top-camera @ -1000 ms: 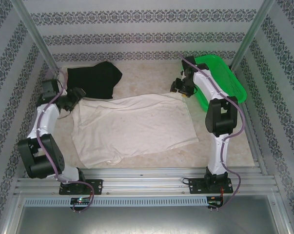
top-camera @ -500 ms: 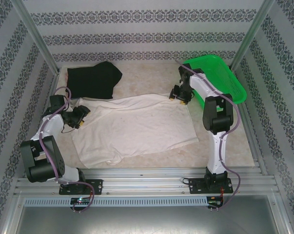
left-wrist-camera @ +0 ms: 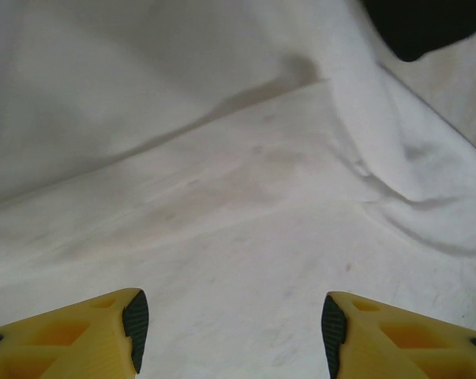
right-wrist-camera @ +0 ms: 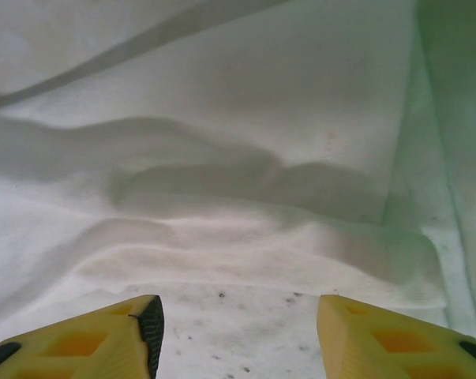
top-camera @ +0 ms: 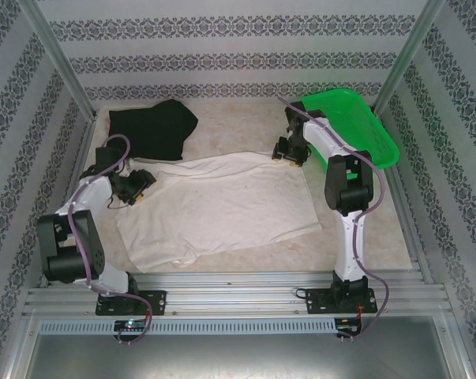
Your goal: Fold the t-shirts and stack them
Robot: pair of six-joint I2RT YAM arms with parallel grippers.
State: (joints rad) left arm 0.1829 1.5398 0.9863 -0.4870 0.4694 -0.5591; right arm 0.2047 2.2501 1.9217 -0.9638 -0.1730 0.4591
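The cream-white t-shirt (top-camera: pixel 218 201) lies spread flat across the middle of the table. The black t-shirt (top-camera: pixel 153 129) sits crumpled at the back left, its dark edge (left-wrist-camera: pixel 415 28) showing in the left wrist view. My left gripper (top-camera: pixel 140 187) is low at the white shirt's left edge, open, with white cloth (left-wrist-camera: pixel 238 237) below its yellow fingers (left-wrist-camera: pixel 103 332). My right gripper (top-camera: pixel 283 155) is open at the shirt's far right corner, just short of the rumpled white hem (right-wrist-camera: pixel 245 245), over speckled white cloth.
A bright green mesh basket (top-camera: pixel 354 130) stands at the back right, close to the right arm. Patterned walls and metal posts enclose the table. Bare beige tabletop (top-camera: pixel 238 122) lies behind the white shirt.
The left arm swung down and toward the near side, bringing its gripper lower along the white shirt's left edge. The right gripper shifted slightly left toward the shirt's corner.
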